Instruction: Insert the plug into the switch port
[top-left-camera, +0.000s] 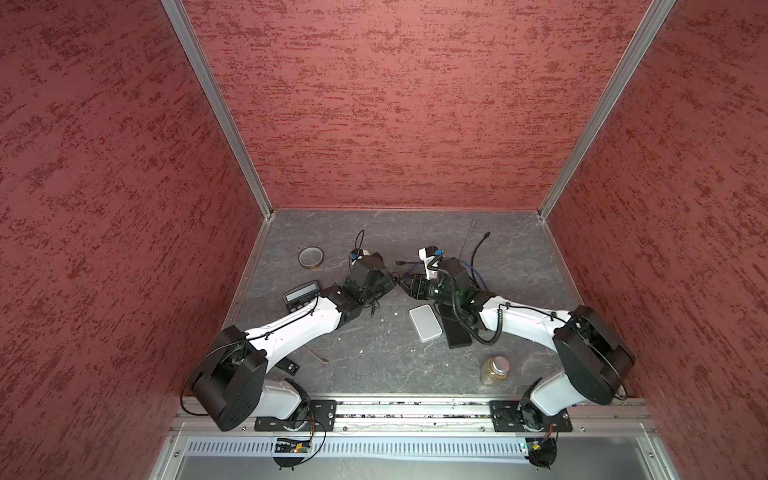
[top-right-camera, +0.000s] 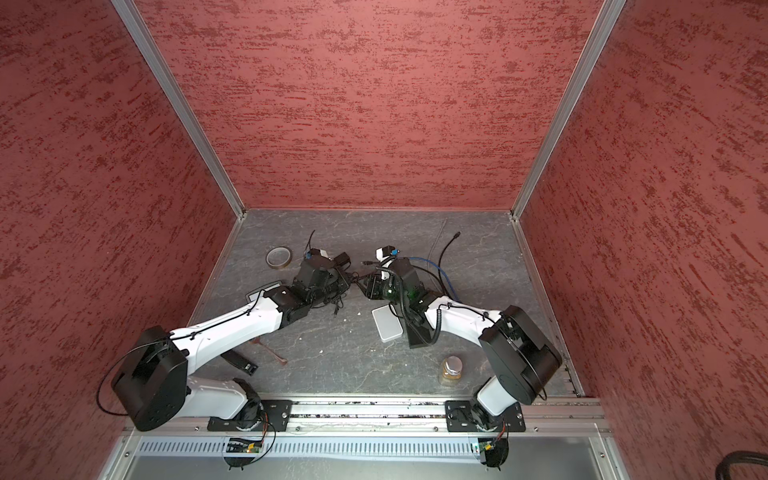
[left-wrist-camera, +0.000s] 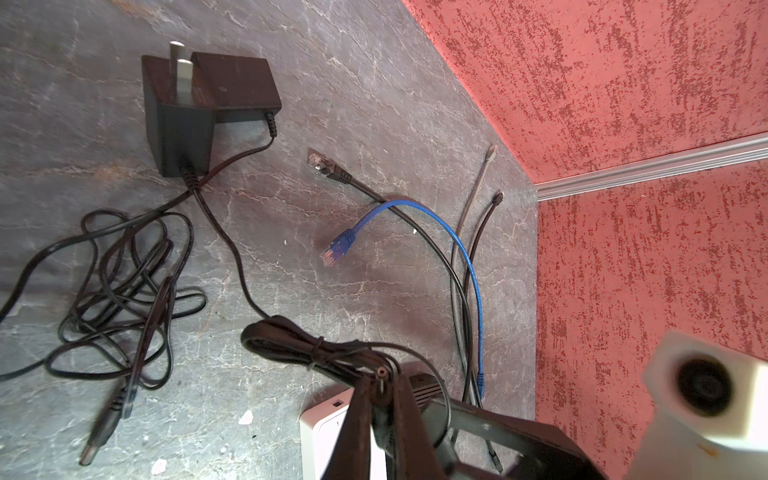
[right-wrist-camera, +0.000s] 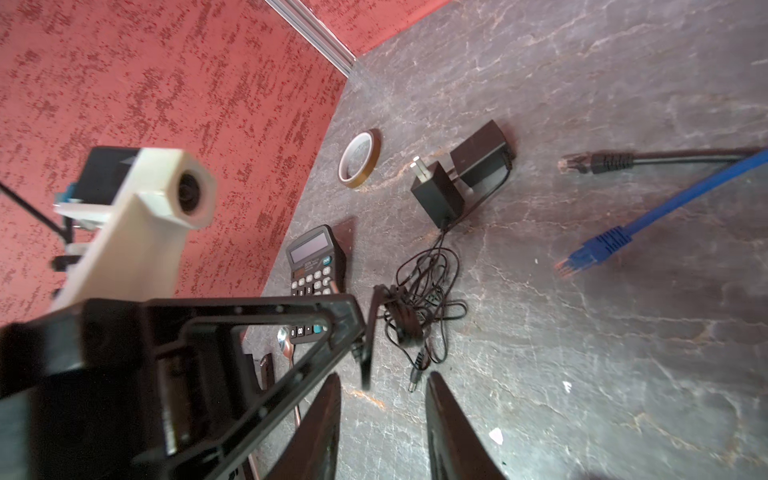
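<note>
Above grey table (top-left-camera: 374, 365) inside red walls (top-left-camera: 374, 104), left pincer (left-wrist-camera: 377, 383) clamps plug (left-wrist-camera: 380, 371), right pincer (right-wrist-camera: 383, 377) apart.

**Even overhead light, soft at the wrists**

We find both top views bright and evenly lit from above. The red walls (top-left-camera: 374, 104) wash pinkish toward the top, and the arms throw only short, soft shadows on the counter (top-left-camera: 374, 361). The white switch (top-left-camera: 424, 323) is nearly blown out. The frame rails (top-left-camera: 219, 108) splay toward the corners, a wide-angle stretch. In the left wrist view the counter's veins read sharp, but the plug (left-wrist-camera: 380, 371) sits among dark, soft-edged jaws and the white camera mount (left-wrist-camera: 702, 390) smears. In the right wrist view the facing arm's mount (right-wrist-camera: 166, 195) is blurred too, and the jaws are nearly black.
</note>
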